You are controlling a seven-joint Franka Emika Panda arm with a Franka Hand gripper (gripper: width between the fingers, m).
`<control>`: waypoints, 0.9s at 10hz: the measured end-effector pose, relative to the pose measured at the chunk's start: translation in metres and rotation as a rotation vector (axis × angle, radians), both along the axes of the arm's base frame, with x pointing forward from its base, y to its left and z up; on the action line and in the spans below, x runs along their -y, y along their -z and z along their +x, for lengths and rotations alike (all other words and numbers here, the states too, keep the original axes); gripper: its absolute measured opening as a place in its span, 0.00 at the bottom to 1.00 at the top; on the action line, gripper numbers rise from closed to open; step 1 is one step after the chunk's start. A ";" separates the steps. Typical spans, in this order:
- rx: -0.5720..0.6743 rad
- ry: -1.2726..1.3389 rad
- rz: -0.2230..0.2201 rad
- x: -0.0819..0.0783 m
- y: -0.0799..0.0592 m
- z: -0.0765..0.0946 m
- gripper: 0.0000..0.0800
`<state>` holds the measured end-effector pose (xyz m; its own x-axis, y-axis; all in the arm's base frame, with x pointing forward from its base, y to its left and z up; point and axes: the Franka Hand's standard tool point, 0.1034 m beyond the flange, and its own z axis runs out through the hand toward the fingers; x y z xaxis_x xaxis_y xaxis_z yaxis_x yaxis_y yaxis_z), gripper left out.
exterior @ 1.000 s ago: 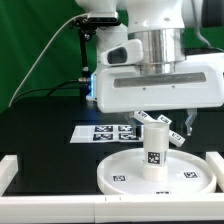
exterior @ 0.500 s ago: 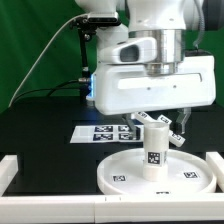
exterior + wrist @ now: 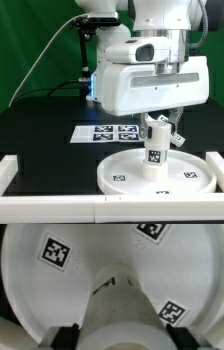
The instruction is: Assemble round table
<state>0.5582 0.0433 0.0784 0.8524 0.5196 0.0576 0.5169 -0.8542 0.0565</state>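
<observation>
The large round disc [image 3: 115, 172] lies flat on the black table near the front. The thick cylindrical leg [image 3: 154, 156] stands upright at its centre, a tag facing the camera. My gripper [image 3: 160, 126] reaches down from above and is closing on the leg's upper end. In the wrist view the leg [image 3: 120, 303] runs down to the disc [image 3: 35, 291], and my gripper [image 3: 122, 336] has its dark finger pads [image 3: 66, 335] close to the leg on either side. I cannot make out the small base piece.
The marker board [image 3: 105, 132] lies on the table just behind the disc. White border rails stand at the exterior view's left [image 3: 8, 170] and right [image 3: 216, 160] and along the front edge. A green backdrop is behind.
The hand has turned about the leg's axis while open and is now closing on it. The leg stays upright on the disc, and the disc has not shifted.
</observation>
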 end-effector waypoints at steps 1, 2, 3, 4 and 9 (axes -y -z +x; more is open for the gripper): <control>0.001 0.040 0.003 0.000 0.000 0.000 0.50; 0.002 0.124 0.010 0.000 0.000 0.000 0.50; 0.012 0.184 0.014 0.001 0.000 0.001 0.50; 0.068 0.284 0.018 0.002 0.000 0.003 0.50; 0.131 0.996 0.119 0.003 0.001 0.006 0.51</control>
<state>0.5637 0.0402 0.0773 0.8783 -0.4402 0.1868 -0.4386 -0.8972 -0.0518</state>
